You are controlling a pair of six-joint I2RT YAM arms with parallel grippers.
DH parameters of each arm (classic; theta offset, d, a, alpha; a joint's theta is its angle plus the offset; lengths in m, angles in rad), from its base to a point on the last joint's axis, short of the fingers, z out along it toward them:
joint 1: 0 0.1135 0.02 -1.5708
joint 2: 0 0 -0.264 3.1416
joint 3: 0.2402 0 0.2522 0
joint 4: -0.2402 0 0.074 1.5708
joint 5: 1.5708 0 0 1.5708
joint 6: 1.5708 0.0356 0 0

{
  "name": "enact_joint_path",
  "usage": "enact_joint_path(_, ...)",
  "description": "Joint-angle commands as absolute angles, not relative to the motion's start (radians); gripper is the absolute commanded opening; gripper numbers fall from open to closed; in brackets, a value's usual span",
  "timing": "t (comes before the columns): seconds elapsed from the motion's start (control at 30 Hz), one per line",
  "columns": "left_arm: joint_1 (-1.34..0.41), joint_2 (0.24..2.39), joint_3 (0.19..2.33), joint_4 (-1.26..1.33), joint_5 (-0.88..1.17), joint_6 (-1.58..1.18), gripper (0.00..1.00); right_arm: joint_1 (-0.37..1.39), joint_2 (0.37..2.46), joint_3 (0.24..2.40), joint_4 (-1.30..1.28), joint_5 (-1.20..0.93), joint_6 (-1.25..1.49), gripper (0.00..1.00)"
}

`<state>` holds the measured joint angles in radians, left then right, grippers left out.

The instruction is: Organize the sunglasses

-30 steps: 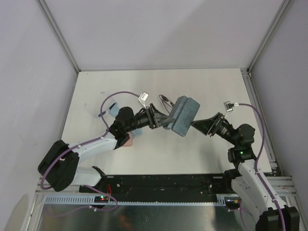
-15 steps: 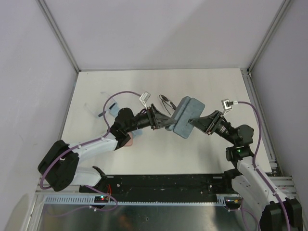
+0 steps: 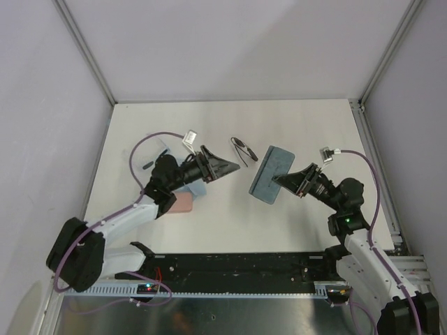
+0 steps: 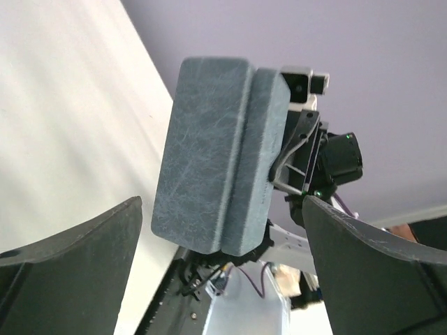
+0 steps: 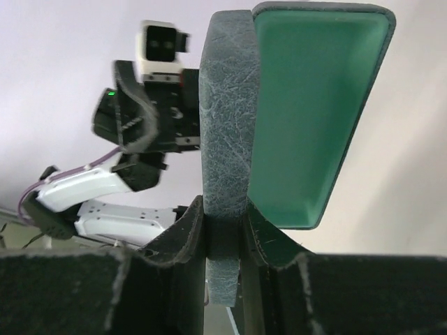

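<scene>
The dark thin-framed sunglasses [image 3: 242, 149] lie on the white surface [image 3: 307, 129] at about 12 o'clock from its middle, with nothing gripping them and both hands apart from them. At about 4 o'clock from them is the grey-blue glasses case [image 3: 271, 173], partly open, its green lining showing in the right wrist view. The right hand [image 3: 281, 182] is clamped on it: its 2 fingers are drawn in narrowly and pinch 1 half of the case near the middle of its long side. At about 7 o'clock from the sunglasses is the left hand [image 3: 230, 166], spread wide and gripping nothing. In its wrist view the case stands between its 2 fingers, clear of both. At about 7 o'clock from the left hand, a pink case [image 3: 183, 204] lies on the surface, with a light blue cloth [image 3: 200, 189] just beside it, partly under the left arm.
</scene>
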<state>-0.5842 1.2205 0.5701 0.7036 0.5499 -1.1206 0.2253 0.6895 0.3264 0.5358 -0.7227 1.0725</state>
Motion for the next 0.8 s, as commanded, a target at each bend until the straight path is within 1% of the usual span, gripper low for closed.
enact_joint_path(0.0, -0.515, 1.095, 0.573, 0.515, 0.502, -0.956, 1.0, 0.229, 0.701, 0.398, 0.362, -0.648, 0.943, 0.03)
enact_joint_path(0.2, -0.502, 0.977, 0.641, 0.162, 0.313, -0.759, 1.0, 0.291, 0.864, 0.495, 0.109, -0.501, 0.829, 0.05)
enact_joint_path(0.4, -0.502, 0.893, 0.612, 0.06, 0.215, -0.722, 1.0, 0.405, 1.083, 0.637, -0.035, -0.355, 0.786, 0.06)
enact_joint_path(0.5, -0.502, 0.872, 0.594, 0.023, 0.185, -0.72, 1.0, 0.473, 1.192, 0.727, -0.095, -0.286, 0.753, 0.13)
enact_joint_path(0.57, -0.502, 0.857, 0.582, 0.01, 0.176, -0.728, 1.0, 0.514, 1.251, 0.777, -0.116, -0.264, 0.737, 0.32)
enact_joint_path(0.6, -0.502, 0.848, 0.574, 0.008, 0.178, -0.735, 1.0, 0.534, 1.272, 0.797, -0.106, -0.27, 0.737, 0.48)
enact_joint_path(0.67, -0.502, 0.834, 0.558, 0.007, 0.186, -0.748, 1.0, 0.561, 1.304, 0.814, -0.061, -0.294, 0.749, 0.69)
enact_joint_path(0.7, -0.502, 0.827, 0.551, 0.006, 0.189, -0.747, 1.0, 0.569, 1.315, 0.818, -0.037, -0.307, 0.758, 0.74)
enact_joint_path(0.77, -0.502, 0.815, 0.542, -0.008, 0.189, -0.741, 1.0, 0.582, 1.332, 0.82, 0.034, -0.341, 0.779, 0.8)
